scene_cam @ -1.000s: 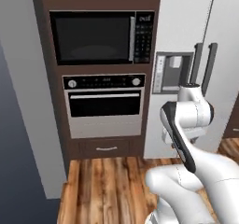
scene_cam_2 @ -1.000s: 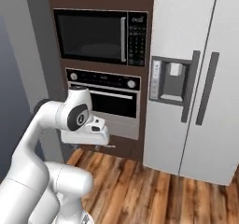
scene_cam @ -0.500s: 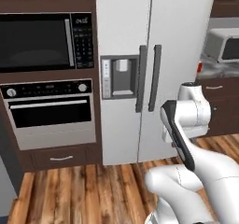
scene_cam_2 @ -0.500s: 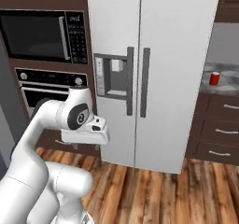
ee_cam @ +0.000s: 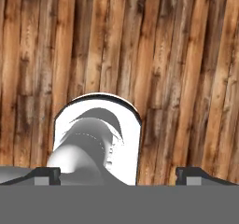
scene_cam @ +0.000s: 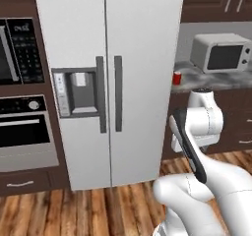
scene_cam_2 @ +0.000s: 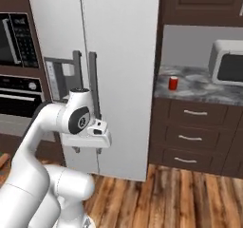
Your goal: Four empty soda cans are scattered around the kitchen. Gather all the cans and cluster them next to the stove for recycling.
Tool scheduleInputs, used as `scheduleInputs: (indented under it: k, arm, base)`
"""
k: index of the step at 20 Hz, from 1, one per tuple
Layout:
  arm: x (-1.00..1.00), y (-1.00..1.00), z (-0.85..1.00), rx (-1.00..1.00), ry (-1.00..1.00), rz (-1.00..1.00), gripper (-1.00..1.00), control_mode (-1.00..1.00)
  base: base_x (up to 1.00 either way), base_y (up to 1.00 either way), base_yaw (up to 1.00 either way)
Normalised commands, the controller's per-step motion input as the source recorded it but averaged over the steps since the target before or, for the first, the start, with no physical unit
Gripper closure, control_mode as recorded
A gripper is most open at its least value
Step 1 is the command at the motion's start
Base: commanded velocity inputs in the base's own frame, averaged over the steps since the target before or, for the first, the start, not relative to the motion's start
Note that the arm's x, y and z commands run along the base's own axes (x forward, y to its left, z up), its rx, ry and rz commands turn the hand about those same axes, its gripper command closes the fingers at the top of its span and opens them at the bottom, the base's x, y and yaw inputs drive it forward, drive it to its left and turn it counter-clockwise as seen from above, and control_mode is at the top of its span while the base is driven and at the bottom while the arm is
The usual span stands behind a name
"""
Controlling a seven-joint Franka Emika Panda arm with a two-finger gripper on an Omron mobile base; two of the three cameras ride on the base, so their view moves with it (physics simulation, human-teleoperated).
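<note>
1 soda can (scene_cam_2: pixel 173 83) stood on the counter (scene_cam_2: pixel 204 90) beside the fridge (scene_cam: pixel 108 82); the jaws were apart, holding nothing.

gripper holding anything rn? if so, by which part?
Nothing held. In the hand view the gripper is open, its tips apart with the robot's own white base and wood floor beyond them. The one soda can in sight sits on the counter.

Open counter (scene_cam_2: pixel 199 87) around the lone soda can (scene_cam_2: pixel 173 83), microwave (scene_cam_2: pixel 228 61) well aside, fridge (scene_cam_2: pixel 118 56) flanking left.
</note>
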Motion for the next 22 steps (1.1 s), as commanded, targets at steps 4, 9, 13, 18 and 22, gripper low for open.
scheduleInputs:
  k: [4, 9, 13, 18, 22]
  arm:
    - [0.00, 0.00, 0.00, 0.00, 0.00, 0.00, -1.00, 1.00]
    - [0.00, 0.00, 0.00, 0.00, 0.00, 0.00, -1.00, 1.00]
    - [0.00, 0.00, 0.00, 0.00, 0.00, 0.00, -1.00, 1.00]
    - [0.00, 0.00, 0.00, 0.00, 0.00, 0.00, -1.00, 1.00]
    - [0.00, 0.00, 0.00, 0.00, 0.00, 0.00, -1.00, 1.00]
  base:
    - [0.60, -1.00, 0.00]
    - [0.69, -1.00, 0.00]
    - [0.80, -1.00, 0.00]
    - [0.78, -1.00, 0.00]
    - [0.57, -0.82, 0.00]
